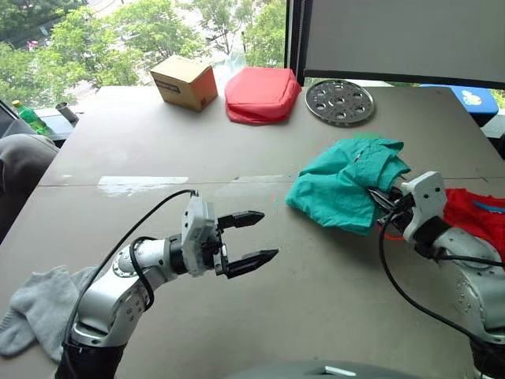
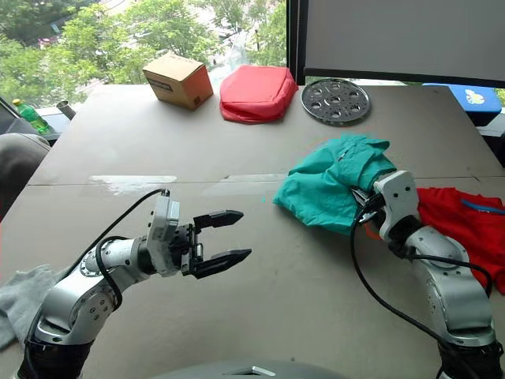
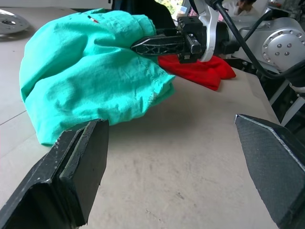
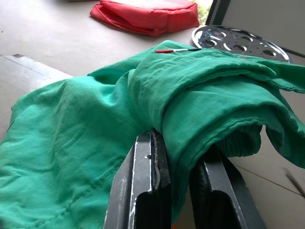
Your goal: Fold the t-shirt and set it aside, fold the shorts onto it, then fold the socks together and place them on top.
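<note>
Shorts [image 1: 347, 183] of thin teal woven cloth were held up by the right claw, bunched and creased, over the right half of the grey matt desk [image 1: 237, 134], a stitched hem showing along one fold. The right claw [image 2: 364, 204] was pressed together on a fold of that cloth, its two black fingers [image 4: 143, 191] pinching the fabric between them, with more cloth draped over their tips. Just behind that claw, partly under the arm, lay the t-shirt [image 2: 458, 225], bright red thin knit, folded into a small bundle near the right edge of the desk, beside the teal shorts. The left claw [image 1: 248, 237] hung above bare desk, well apart from the shorts, its black ribbed fingers spread wide and holding nothing. The socks [image 1: 35, 308], light grey soft knit, lay rumpled at the near left edge of the desk, beside the left arm. Along the far edge stood a small brown cardboard box [image 1: 184, 81], next to it a puffy salmon-red pouch [image 1: 262, 95], and then a round metal plate [image 1: 339, 101] pierced with holes, shiny and flat
</note>
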You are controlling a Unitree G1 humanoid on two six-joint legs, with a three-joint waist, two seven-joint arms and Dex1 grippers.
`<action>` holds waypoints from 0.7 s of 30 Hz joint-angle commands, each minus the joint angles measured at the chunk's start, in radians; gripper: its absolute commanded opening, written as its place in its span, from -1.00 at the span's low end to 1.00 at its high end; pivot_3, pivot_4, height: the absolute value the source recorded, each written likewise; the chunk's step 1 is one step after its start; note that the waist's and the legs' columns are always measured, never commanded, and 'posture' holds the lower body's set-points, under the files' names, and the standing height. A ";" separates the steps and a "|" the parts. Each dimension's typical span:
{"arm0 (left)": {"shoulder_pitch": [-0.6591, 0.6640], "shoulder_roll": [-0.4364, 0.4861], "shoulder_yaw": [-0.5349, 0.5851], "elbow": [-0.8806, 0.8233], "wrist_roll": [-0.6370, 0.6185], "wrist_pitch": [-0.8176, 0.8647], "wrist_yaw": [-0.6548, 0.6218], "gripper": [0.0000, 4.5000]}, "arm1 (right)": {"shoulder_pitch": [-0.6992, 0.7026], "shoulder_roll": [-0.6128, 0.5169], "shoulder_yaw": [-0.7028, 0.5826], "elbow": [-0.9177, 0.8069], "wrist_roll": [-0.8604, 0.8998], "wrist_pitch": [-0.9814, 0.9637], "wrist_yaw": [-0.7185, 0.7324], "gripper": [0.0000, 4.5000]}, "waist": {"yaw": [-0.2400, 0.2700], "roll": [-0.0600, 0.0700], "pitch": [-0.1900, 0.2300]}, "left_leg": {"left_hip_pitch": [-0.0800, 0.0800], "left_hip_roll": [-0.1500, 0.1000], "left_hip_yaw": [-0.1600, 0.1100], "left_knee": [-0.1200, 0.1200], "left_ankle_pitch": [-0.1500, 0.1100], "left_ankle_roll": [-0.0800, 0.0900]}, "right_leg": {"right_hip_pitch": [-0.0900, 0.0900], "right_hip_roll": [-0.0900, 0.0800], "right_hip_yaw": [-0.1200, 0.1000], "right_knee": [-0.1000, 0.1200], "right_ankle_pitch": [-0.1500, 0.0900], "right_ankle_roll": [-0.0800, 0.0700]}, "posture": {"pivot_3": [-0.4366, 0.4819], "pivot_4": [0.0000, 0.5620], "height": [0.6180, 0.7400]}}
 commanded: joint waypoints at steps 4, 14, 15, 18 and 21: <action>-0.048 -0.012 -0.038 0.034 0.009 -0.026 -0.046 1.00 | 0.089 -0.029 -0.327 -0.097 0.072 0.026 -0.028 -1.00 | 0.002 0.000 0.000 | 0.000 0.000 0.000 0.000 0.002 0.003 | 0.000 0.000 0.001 0.000 0.000 0.000 | -0.05 -0.47 0.98; -0.101 -0.043 -0.080 0.082 0.021 -0.029 -0.079 1.00 | 0.190 0.286 -0.682 -0.071 0.339 0.176 -0.294 -1.00 | 0.003 0.000 -0.002 | 0.001 0.000 -0.001 0.000 0.002 0.004 | 0.001 0.001 0.003 0.001 0.000 0.000 | -0.05 -0.47 0.98; -0.102 -0.046 -0.082 0.084 0.023 -0.028 -0.080 1.00 | 0.216 0.316 -0.664 -0.064 0.336 0.170 -0.297 -1.00 | 0.002 0.001 -0.002 | 0.001 0.000 -0.001 0.000 0.002 0.004 | 0.001 0.001 0.003 0.001 0.000 0.000 | -0.05 -0.47 0.98; -0.104 -0.049 -0.086 0.089 0.030 -0.030 -0.084 1.00 | 0.253 0.384 -0.617 -0.011 0.326 0.162 -0.328 -1.00 | -0.002 0.005 -0.003 | 0.001 0.000 -0.001 0.000 0.002 0.004 | 0.001 0.001 0.005 0.001 0.000 0.000 | -0.05 -0.47 0.98; -0.106 -0.050 -0.086 0.088 0.029 -0.028 -0.086 1.00 | 0.231 0.434 -0.651 0.013 0.389 0.169 -0.412 -1.00 | -0.006 0.006 -0.004 | 0.002 0.000 0.002 0.000 0.002 0.004 | 0.000 0.001 0.007 0.001 0.000 0.000 | -0.05 -0.47 0.98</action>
